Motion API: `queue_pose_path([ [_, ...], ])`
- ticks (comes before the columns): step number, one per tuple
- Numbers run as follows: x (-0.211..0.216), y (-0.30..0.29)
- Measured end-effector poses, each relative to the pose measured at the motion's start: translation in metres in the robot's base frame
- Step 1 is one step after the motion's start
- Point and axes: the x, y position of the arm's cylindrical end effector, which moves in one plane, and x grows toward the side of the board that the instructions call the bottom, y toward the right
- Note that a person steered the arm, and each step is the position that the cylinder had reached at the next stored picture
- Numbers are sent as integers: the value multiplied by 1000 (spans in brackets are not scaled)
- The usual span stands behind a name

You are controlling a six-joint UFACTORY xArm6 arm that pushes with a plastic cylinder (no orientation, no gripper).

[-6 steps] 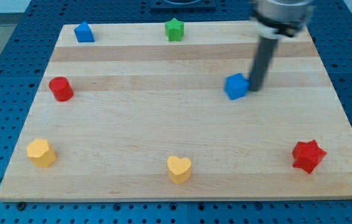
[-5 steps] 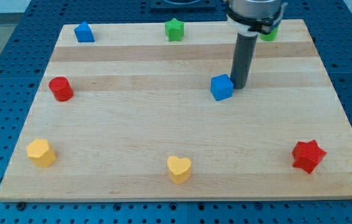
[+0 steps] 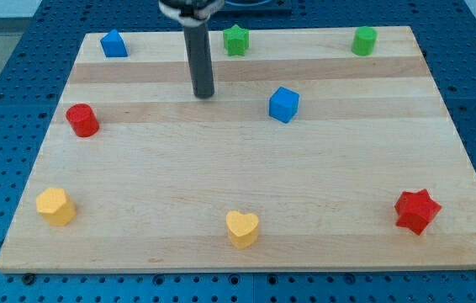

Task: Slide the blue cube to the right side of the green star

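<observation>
Tip (image 3: 203, 94) has swung off the blue cube (image 3: 283, 104), now well to its left, touching nothing; no gripper to open or close. Cube nudged up-left, resting below-right of the green star (image 3: 236, 39). Still needs pushing upward.

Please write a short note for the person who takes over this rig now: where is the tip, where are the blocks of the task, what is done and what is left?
My tip: on the board, left of the blue cube, not touching it, below-left of the green star.
Blue cube: mid-board, below-right of the star, clearly apart from it.
Done: nothing settled; cube not beside the star.
Left: push the cube toward the view's top until it sits just right of the star.
</observation>
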Motion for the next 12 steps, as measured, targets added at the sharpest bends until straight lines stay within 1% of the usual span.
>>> queue_pose_path([
  [1, 48, 39],
  [2, 33, 93],
  [3, -39, 103],
  [4, -31, 100],
  [5, 30, 108],
  [6, 61, 157],
  [7, 12, 170],
  [8, -63, 142],
  [9, -80, 148],
  [10, -61, 181],
  [11, -60, 195],
  [12, -60, 196],
])
